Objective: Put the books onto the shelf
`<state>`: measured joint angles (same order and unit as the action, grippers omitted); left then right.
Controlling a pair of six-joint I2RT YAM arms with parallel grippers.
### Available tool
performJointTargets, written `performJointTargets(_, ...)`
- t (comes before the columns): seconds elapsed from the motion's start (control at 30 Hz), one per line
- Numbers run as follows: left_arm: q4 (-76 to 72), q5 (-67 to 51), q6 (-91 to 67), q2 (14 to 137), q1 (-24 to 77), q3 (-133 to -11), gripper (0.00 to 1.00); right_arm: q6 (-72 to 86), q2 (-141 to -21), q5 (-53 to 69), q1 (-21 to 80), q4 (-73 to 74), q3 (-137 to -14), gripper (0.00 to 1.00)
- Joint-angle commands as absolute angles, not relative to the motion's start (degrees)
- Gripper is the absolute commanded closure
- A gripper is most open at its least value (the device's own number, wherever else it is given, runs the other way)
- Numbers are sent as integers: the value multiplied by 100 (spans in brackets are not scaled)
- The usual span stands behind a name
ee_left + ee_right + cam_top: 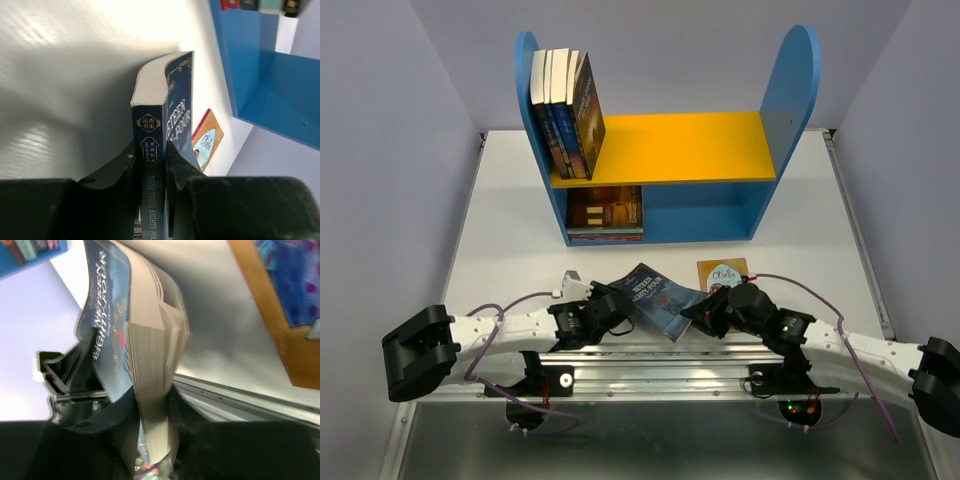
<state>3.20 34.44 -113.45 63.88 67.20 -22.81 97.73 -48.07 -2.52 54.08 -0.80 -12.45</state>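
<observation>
Shelf (665, 150): four paperbacks (565, 115) upright on the yellow board, a stack (605, 214) in the lower compartment. Dark blue paperback (658, 298) is off the counter (510, 250); left jaws clamp its spine, right jaws its page edge. Orange-bordered book (722, 273) lies unshelved.

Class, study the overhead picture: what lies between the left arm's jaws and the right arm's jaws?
A dark blue book, gripped at opposite edges by both sets of jaws. The top view shows it best.

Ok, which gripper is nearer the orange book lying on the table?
Right. The right gripper sits just near-side of the orange book, gripping the blue book by its pages; the left gripper holds its spine, farther left.
</observation>
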Motion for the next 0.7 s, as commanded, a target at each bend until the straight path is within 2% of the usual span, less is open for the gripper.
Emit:
performJointTargets(0.0, -88, 3628, -10313, 5907, 6970, -3109, 100, 9546, -4685, -238, 5414, -1152, -1494, 53)
performJointTargets(0.1, -9, 4112, -9269, 5548, 6970, -3444, 100, 9448, -4623, -53, 5414, -853, -1468, 25)
performJointTargets(0.13, -17, 4287, -8933, 5442, 6978, -3506, 100, 9457, -4501, -53, 5414, -844, -1372, 18)
performJointTargets(0.17, -26, 4402, -8643, 5206, 6979, -3559, 100, 9483, -4430, -53, 5414, -870, -1319, 6)
performJointTargets(0.2, -18, 4473, -8492, 5073, 6979, -3594, 100, 9509, -4351, -53, 5414, -853, -1266, 2)
performJointTargets(0.4, -1217, 4518, -5674, 3948, 6979, -3647, 100, 9466, -3525, -641, 5414, -45, -1134, 0)
performJointTargets(0.5, -1958, 3667, -3804, 3517, 6979, -3761, 100, 9536, -3166, -834, 5414, -18, -985, 0)
performJointTargets(0.67, -1785, 2656, -2445, 3445, 6979, -4446, 100, 9440, -2892, -1090, 5414, -18, -853, 0)
